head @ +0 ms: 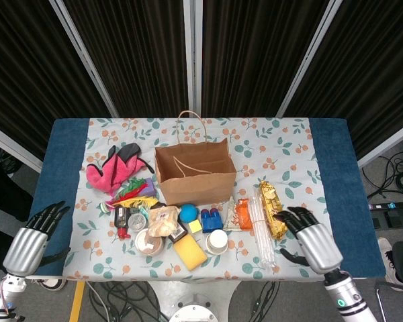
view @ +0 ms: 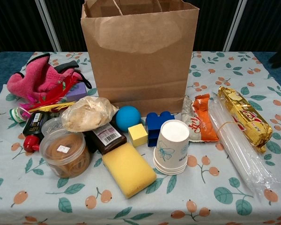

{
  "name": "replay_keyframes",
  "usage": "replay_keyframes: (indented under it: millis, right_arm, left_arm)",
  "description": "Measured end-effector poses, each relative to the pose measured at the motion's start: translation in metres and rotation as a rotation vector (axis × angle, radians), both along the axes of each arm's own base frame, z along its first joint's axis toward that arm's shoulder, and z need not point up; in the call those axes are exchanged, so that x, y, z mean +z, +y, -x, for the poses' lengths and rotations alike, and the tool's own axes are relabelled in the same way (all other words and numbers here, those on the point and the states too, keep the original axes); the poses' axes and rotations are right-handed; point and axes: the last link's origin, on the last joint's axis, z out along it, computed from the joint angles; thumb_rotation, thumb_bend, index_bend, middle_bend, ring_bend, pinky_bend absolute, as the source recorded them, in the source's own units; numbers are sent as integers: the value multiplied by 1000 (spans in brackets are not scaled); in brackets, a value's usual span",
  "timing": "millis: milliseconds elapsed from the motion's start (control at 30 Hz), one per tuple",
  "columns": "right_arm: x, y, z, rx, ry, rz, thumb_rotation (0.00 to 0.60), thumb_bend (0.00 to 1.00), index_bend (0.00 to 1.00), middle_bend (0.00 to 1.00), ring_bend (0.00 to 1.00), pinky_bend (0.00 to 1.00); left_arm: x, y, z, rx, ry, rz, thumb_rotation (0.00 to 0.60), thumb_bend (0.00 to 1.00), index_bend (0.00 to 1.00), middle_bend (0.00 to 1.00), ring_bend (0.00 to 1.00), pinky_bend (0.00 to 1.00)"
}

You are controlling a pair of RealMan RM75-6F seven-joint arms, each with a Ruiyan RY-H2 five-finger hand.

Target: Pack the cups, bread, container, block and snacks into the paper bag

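Observation:
The brown paper bag [head: 193, 173] [view: 140, 51] stands open at mid-table. In front of it lie bagged bread [head: 163, 221] [view: 87, 114], a stack of paper cups [head: 217, 241] [view: 172, 146], a clear container of rubber bands [head: 148, 243] [view: 65, 153], a blue block [head: 211, 219] [view: 158, 126], an orange snack pack [head: 242, 214] [view: 201, 123] and a gold snack bar [head: 273, 209] [view: 243, 117]. My right hand [head: 312, 243] hovers over the table's front right, fingers spread, holding nothing, just right of the gold bar. My left hand [head: 32, 238] hangs off the front left corner, fingers apart and empty.
A pink plush [head: 114, 169], feathers [head: 131, 192], a blue ball [head: 188, 212], a small yellow cube [view: 137, 134], a yellow sponge [head: 190, 252], a dark bottle [head: 121, 217] and a bundle of clear plastic straws [head: 260, 229] crowd the front. The table's front edge lies close below.

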Motion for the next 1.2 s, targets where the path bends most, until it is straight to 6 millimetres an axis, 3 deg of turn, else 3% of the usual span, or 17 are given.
replay_keyframes:
  millis: [133,467,833,1200]
  right_arm:
    - [-22,-14,-30,69,95,-101,600,98,251,282,192,225]
    - [-68,-37,-75,116,135,-230,600,104,262,282,192,227]
    - [-106,-46,-85,109,184,-296,600,118,284,287,192,239]
    - [-122,-44,-90,115,218,-284,600,216,571,492,383,450]
  left_arm:
    - [0,-2,1,8,-7,4,600,194,136,175,135,246]
    - [3,2,7,27,-10,-4,600,194,136,175,134,246]
    - [6,4,14,52,-13,-16,600,194,136,175,135,245]
    - [8,4,18,60,-17,-24,600,193,136,175,134,245]
